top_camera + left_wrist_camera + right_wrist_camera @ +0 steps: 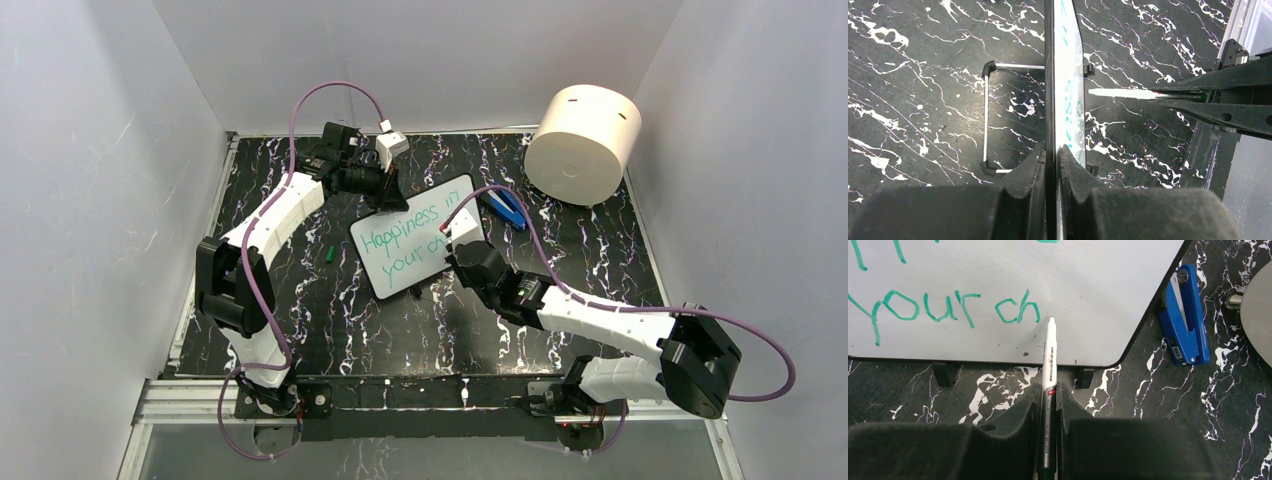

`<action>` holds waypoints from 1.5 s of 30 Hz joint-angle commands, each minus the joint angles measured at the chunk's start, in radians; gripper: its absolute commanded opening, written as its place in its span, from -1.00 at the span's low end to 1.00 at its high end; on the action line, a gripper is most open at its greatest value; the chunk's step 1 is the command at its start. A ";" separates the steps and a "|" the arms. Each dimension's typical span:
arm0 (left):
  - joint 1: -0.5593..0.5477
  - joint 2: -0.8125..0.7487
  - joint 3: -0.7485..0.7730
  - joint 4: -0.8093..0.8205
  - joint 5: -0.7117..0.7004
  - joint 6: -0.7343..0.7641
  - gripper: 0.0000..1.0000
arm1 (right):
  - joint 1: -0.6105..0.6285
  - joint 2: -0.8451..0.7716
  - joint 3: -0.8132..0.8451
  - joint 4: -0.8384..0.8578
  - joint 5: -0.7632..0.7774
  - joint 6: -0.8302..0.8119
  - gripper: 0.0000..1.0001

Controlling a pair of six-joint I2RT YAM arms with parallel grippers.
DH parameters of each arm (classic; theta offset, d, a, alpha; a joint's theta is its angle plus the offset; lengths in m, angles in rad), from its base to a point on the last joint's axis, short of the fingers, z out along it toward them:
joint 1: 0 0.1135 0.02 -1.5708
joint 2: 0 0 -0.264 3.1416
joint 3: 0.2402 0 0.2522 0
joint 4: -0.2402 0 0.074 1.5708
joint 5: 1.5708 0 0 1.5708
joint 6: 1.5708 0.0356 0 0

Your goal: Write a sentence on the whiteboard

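Whiteboard (415, 232) stands propped mid-table, my left gripper (1052, 150) pinching its edge to steady it, I judge, while my right gripper (1049, 390) clamps the marker (1050, 355), tip beside "ch" of the unfinished sentence (953, 307).

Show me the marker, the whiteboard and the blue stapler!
marker (1050, 355), right wrist view, white barrel.
whiteboard (1098, 290), right wrist view, bare white face.
blue stapler (1194, 307), right wrist view, blue top arm.

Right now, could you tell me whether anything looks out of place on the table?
A small green piece, perhaps a marker cap, lies loose left of the whiteboard, which sits askew on the table. Nothing looks spilled or damaged.
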 commanded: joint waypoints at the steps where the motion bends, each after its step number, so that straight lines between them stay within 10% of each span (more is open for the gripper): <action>1: -0.020 0.034 -0.047 -0.116 -0.025 0.044 -1.00 | -0.015 -0.016 -0.007 0.075 0.009 -0.001 -1.00; 45: -0.020 0.038 -0.041 -0.122 -0.019 0.041 -1.00 | -0.042 0.044 -0.007 0.063 -0.076 0.025 -1.00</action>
